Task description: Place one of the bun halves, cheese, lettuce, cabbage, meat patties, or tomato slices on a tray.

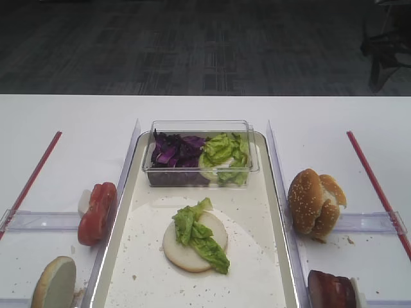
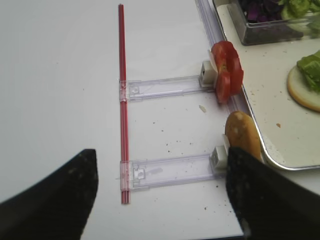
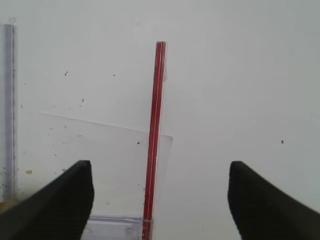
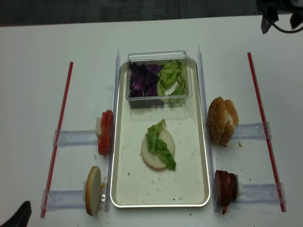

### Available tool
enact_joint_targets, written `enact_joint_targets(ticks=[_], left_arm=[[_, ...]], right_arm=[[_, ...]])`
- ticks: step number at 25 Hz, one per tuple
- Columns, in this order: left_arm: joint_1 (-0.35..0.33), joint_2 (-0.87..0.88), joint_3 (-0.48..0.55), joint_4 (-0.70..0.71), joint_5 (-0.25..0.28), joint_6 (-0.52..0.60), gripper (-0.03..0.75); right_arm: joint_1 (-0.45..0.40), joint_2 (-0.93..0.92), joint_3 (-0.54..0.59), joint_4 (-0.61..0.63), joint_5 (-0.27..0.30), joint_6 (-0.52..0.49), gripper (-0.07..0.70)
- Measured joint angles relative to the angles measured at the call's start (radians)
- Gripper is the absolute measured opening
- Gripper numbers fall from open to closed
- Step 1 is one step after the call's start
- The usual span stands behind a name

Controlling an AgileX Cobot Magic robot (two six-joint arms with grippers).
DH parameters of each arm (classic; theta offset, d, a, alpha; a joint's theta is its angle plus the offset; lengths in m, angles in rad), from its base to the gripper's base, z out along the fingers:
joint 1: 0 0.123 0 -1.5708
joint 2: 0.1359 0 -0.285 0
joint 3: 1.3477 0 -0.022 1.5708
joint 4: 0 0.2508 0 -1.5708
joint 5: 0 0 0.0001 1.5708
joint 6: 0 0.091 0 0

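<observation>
One lettuce (image 1: 200,236) leaf lies on one bun half (image 1: 192,247), on the tray (image 1: 257,269).

Bright-green lettuce (image 1: 200,235), crumb-speckled cream tray (image 1: 257,256)

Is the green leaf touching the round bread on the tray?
Touching. The exterior high view shows the lettuce draped straight across the pale bun half on the tray, with no gap.

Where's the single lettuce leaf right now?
In the exterior high view, the lettuce lies diagonally across a pale flat bun half in the middle of the tray, in front of the clear tub.
</observation>
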Motion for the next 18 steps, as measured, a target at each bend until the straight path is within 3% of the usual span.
enact_joint_targets(ticks=[6, 18], left_arm=[[0.0, 0.0, 0.0, 0.0, 0.0, 0.0, 0.491], [0.0, 0.0, 0.0, 0.0, 0.0, 0.0, 0.491]], right_arm=[[0.0, -0.005, 0.047, 0.08, 0.0, -0.005, 0.575], [0.0, -0.183, 0.205, 0.079, -0.003, -0.026, 0.575]])
